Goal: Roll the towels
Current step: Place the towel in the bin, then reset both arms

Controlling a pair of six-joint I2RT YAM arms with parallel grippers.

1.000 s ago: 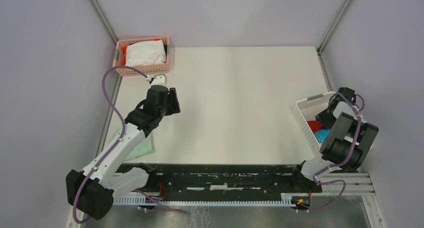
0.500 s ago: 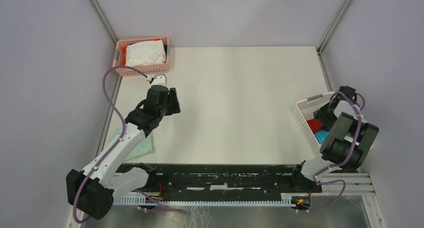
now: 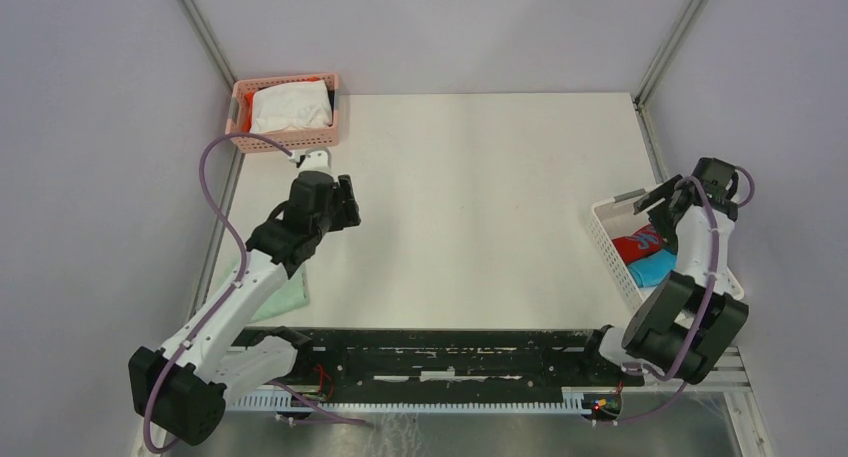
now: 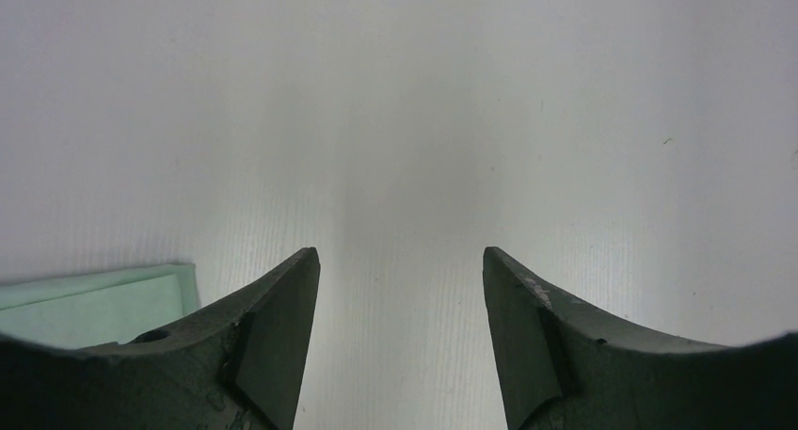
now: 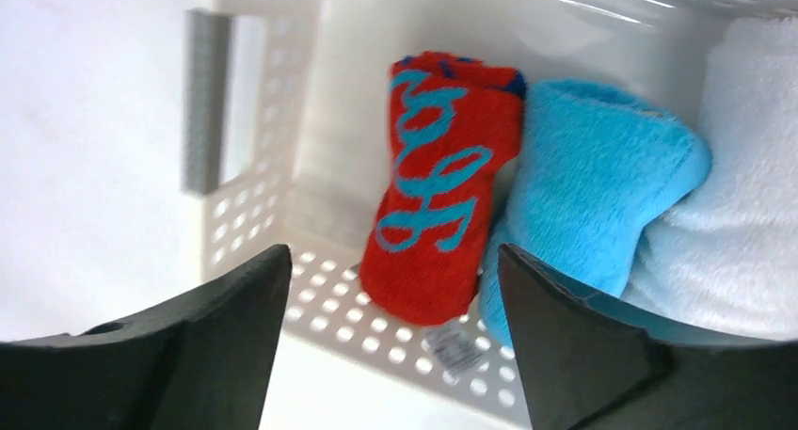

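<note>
In the right wrist view, three rolled towels lie side by side in the white basket (image 5: 263, 167): a red one with turquoise lettering (image 5: 438, 185), a turquoise one (image 5: 593, 176) and a white one (image 5: 743, 214). My right gripper (image 5: 395, 251) hangs open above them, holding nothing. From above, it (image 3: 658, 199) is over the basket's far end, with the red towel (image 3: 632, 245) and turquoise towel (image 3: 652, 267) showing. Another white towel (image 3: 290, 107) fills the pink basket (image 3: 290, 139). My left gripper (image 4: 400, 251) is open over bare table, below the pink basket (image 3: 335, 209).
A pale mint-green folded cloth (image 3: 278, 295) lies beside the left arm, its corner in the left wrist view (image 4: 94, 303). The white basket's rim (image 3: 600, 232) sits at the table's right edge. Something orange-red (image 3: 247, 101) peeks out in the pink basket.
My right gripper has opened wide and drawn up and back from the white basket, leaving the red towel roll lying in it. The left arm has hardly moved.
</note>
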